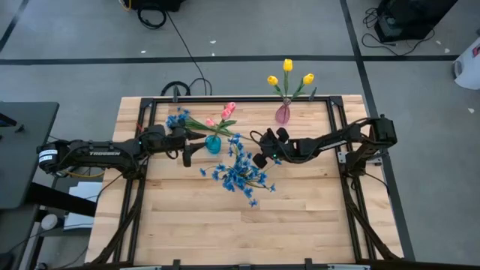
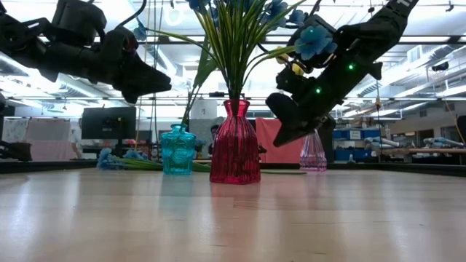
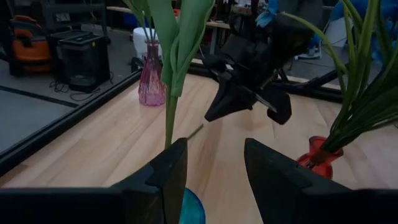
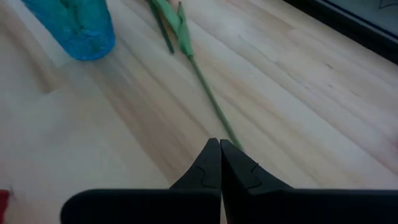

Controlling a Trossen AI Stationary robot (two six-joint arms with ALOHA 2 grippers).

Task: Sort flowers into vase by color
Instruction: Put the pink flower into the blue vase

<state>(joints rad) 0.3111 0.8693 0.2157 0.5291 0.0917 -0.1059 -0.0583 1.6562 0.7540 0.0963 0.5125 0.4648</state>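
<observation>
A teal vase holds pink tulips. Yellow tulips stand in a clear pink vase near the far edge. A red vase holds bushy blue sprays. One more blue spray lies flat on the table, its stem running past the teal vase. My left gripper is open, just above and beside the teal vase's mouth. My right gripper is shut on nothing and hovers above the lying stem's end, between the red and pink vases. My left gripper is open at the teal vase's mouth. A pink tulip's stem runs down right along the inner edge of one finger. I cannot tell whether they touch.
The three vases stand close together in the table's far half. The two grippers face each other across a short gap. The near half of the wooden table is bare wood. A black frame rail runs along the far edge.
</observation>
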